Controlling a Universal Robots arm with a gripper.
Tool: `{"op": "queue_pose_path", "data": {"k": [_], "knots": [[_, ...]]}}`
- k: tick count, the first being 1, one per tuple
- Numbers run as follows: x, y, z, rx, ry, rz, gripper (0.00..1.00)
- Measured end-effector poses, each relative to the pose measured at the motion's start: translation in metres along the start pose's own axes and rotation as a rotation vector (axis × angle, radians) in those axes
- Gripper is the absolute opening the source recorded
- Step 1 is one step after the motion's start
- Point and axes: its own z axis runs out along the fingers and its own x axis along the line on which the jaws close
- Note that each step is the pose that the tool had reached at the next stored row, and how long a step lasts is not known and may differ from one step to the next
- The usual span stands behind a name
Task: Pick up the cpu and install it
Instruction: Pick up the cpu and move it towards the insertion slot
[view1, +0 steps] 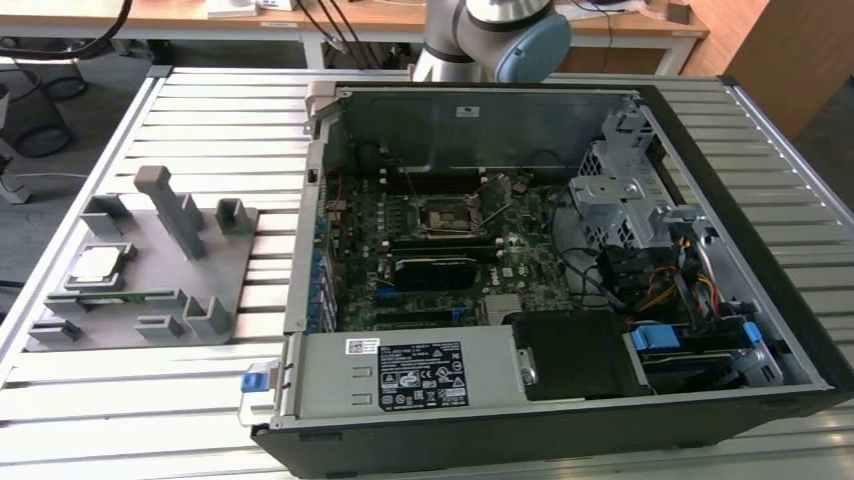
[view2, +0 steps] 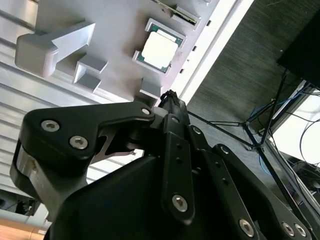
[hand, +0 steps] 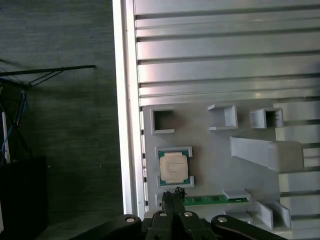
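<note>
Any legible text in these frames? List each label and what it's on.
No text is legible.
Large label on the power supply: print too small to read.
White sticker on the rear wall of the case: too small to read.
Top of the cpu: faint print, blurred.

One of each on the slatted table (view1: 227, 110)
One cpu (view1: 99, 264) and one green memory stick (view1: 114, 297) in one grey holder (view1: 220, 275) at the exterior view's left; one open computer case (view1: 467, 135) at its right, holding one motherboard (view1: 534, 255) with one socket (view1: 445, 215); one robot arm (view1: 487, 35) at the far side; one gripper (hand: 174, 194).
</note>
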Motion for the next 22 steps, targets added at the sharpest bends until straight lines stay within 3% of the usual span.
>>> {"op": "queue_pose_path", "data": {"k": [4, 6, 10, 11, 13, 16, 17, 22], "knots": [[-0.0008, -0.0001, 0.0038, -0.0001, -0.0002, 0.0, 0.11], [-0.0009, -0.0002, 0.0063, -0.0004, -0.0001, 0.0, 0.17], [-0.0009, -0.0006, 0.0127, -0.0007, 0.0, 0.0, 0.35], [-0.0009, -0.0007, 0.0143, -0.0006, 0.0, 0.0, 0.35], [-0.0009, -0.0009, 0.0179, -0.0006, 0.0, 0.0, 0.47], [-0.001, -0.0011, 0.0228, -0.0007, -0.0001, 0.0, 0.53], [-0.001, -0.0012, 0.0244, -0.0007, 0.0, 0.0, 0.59], [-0.001, -0.0015, 0.0316, -0.0007, 0.0005, 0.0, 0.59]]}}
